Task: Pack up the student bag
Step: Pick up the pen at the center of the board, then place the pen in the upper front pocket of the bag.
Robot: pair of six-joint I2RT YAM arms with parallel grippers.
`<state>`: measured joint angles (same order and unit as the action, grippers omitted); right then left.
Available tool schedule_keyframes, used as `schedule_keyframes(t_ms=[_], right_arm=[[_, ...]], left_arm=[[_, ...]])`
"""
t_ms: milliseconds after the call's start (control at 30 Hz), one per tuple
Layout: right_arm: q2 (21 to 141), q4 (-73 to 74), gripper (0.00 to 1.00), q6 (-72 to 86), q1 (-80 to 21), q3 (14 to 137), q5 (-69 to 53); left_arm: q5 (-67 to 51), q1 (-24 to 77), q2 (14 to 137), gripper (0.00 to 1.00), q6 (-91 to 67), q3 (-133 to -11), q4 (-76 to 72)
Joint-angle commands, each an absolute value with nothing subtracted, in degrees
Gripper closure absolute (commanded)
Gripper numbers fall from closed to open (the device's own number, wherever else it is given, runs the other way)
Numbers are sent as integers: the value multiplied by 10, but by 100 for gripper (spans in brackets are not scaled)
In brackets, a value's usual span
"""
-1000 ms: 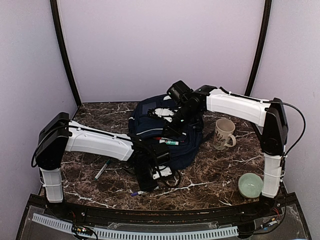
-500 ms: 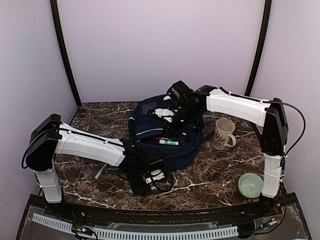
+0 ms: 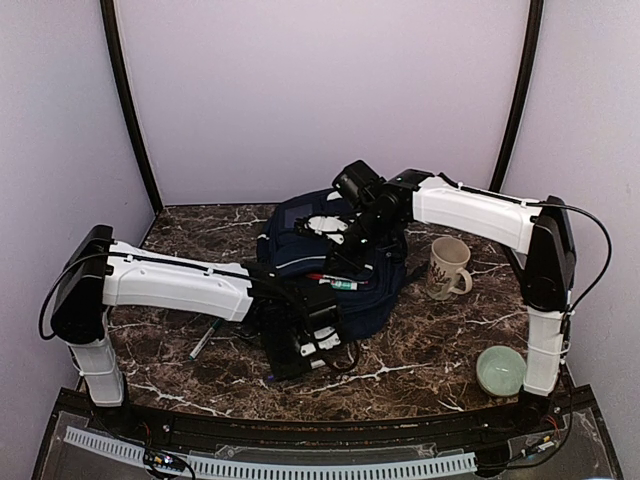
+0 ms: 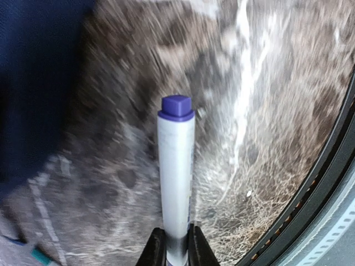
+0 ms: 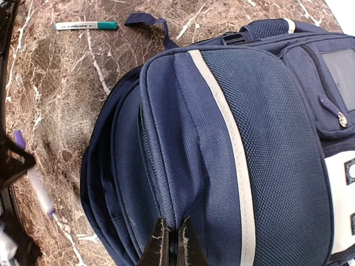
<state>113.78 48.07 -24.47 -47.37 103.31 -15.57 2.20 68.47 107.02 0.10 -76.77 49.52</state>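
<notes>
Now the left gripper (image 4: 172, 244) clamps a purple-capped marker (image 4: 176, 177), while the right gripper (image 5: 171, 235) pinches the bag (image 5: 222, 138) fabric.

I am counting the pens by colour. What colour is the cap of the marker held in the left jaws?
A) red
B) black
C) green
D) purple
D: the left wrist view shows a purple cap on the white marker between the left jaws.
</notes>
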Motion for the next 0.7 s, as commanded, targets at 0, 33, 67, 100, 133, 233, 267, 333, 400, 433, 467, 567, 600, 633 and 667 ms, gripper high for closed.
schedule_keyframes(t_ms=[0, 33, 67, 100, 133, 233, 267, 333, 400, 433, 467, 567, 600, 633, 667], right_arm=[[1112, 478, 100, -252, -487, 1063, -154], [1111, 480, 100, -254, -486, 1068, -151], [1111, 483, 100, -255, -486, 1074, -147], [1111, 486, 100, -256, -486, 1081, -143], [1112, 489, 100, -257, -486, 1089, -141], [1116, 498, 100, -258, -486, 1113, -138], [1117, 502, 100, -258, -485, 1122, -138], [1121, 509, 100, -259, -486, 1137, -135], [1123, 513, 100, -259, -486, 1148, -132], [1122, 514, 100, -259, -486, 1151, -130], [1122, 514, 100, -259, -486, 1153, -129], [1119, 514, 100, -259, -486, 1152, -126], [1119, 513, 100, -260, -486, 1151, -126], [1119, 513, 100, -260, -486, 1151, -125], [1119, 513, 100, -260, -486, 1151, -125]], left_arm=[[88, 691, 1058, 94, 42, -852, 536], [99, 692, 1059, 94, 53, -870, 536], [112, 692, 1061, 94, 63, -888, 534], [130, 692, 1063, 94, 76, -902, 529], [148, 692, 1067, 95, 91, -914, 521], [214, 692, 1087, 96, 136, -956, 507], [238, 691, 1096, 96, 152, -968, 502], [274, 686, 1114, 96, 187, -987, 489], [296, 676, 1131, 97, 211, -999, 475], [301, 671, 1136, 97, 221, -1003, 468], [305, 665, 1139, 97, 233, -1004, 459], [311, 652, 1143, 97, 267, -1001, 426], [310, 650, 1144, 97, 277, -1000, 416], [310, 648, 1146, 97, 286, -999, 408], [313, 646, 1147, 97, 295, -998, 400]])
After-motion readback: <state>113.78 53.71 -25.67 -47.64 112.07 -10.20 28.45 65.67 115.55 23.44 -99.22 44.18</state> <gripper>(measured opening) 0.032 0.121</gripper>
